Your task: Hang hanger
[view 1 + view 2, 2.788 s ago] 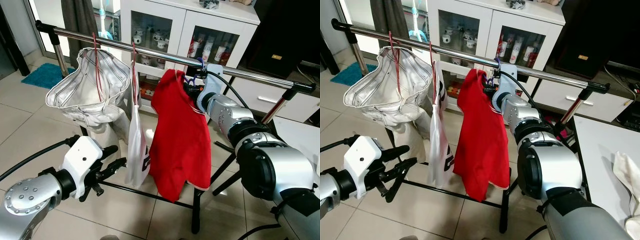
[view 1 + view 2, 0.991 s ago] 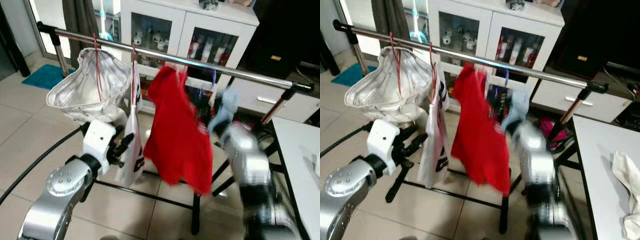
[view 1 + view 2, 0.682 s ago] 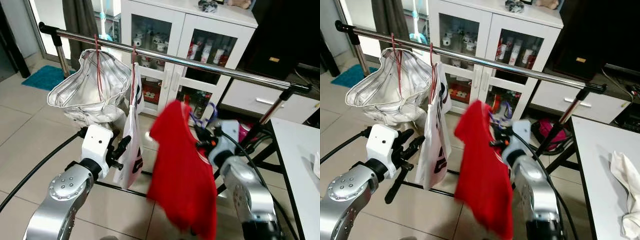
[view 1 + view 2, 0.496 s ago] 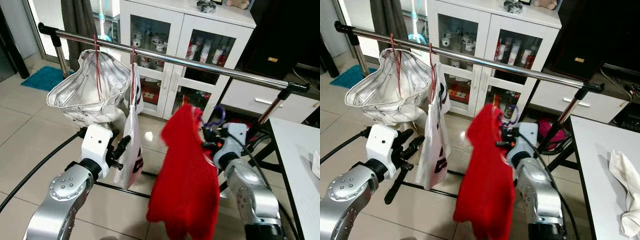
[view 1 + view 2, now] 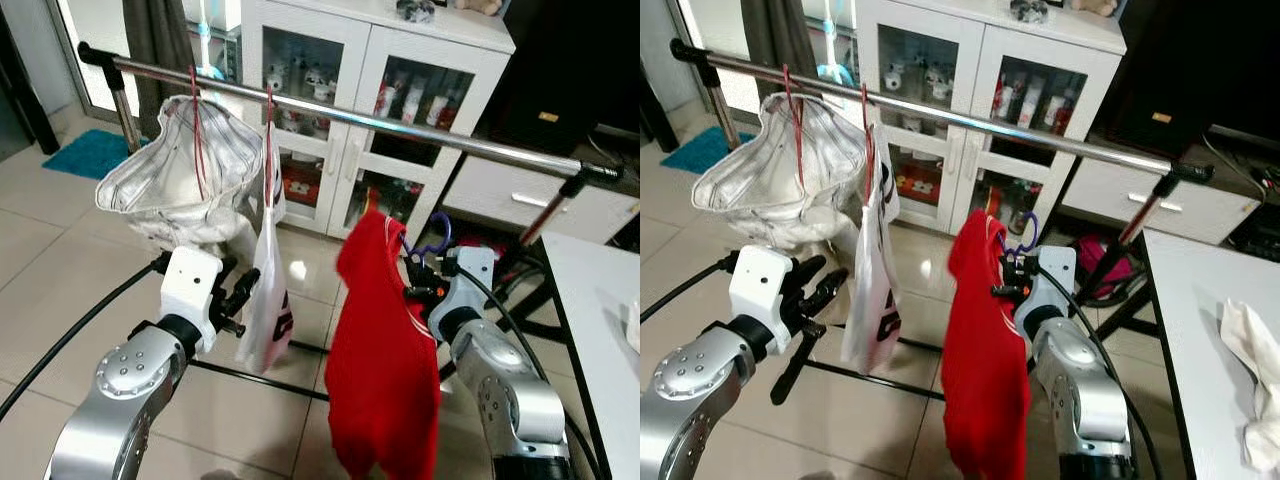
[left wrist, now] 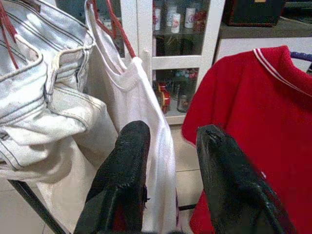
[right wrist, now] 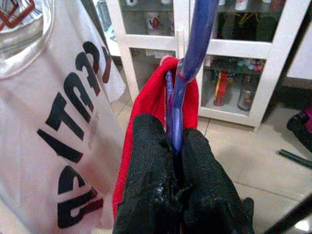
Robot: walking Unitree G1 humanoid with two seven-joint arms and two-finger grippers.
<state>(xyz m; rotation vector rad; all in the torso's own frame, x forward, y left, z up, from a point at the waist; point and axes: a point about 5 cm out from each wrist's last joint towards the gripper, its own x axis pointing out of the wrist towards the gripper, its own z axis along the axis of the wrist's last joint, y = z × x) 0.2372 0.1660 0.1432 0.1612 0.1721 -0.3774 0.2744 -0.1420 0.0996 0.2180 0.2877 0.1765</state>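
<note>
A red shirt hangs on a purple hanger that my right gripper holds by the neck, well below the steel rail. The hook is off the rail and points up. In the right wrist view the right gripper is shut on the purple hanger, with the red collar behind it. My left gripper is open, low beside a white T-shirt. The left wrist view shows its fingers apart, with the white T-shirt behind them.
Pale jeans and the white T-shirt hang on red hangers at the rail's left end. A white glass-door cabinet stands behind the rack. A white table with a cloth is at the right. Black rack legs cross the tiled floor.
The red shirt's hanger has come off the rail and dropped, carried by my right gripper, and now hangs steadier. My left arm has moved toward the white T-shirt.
</note>
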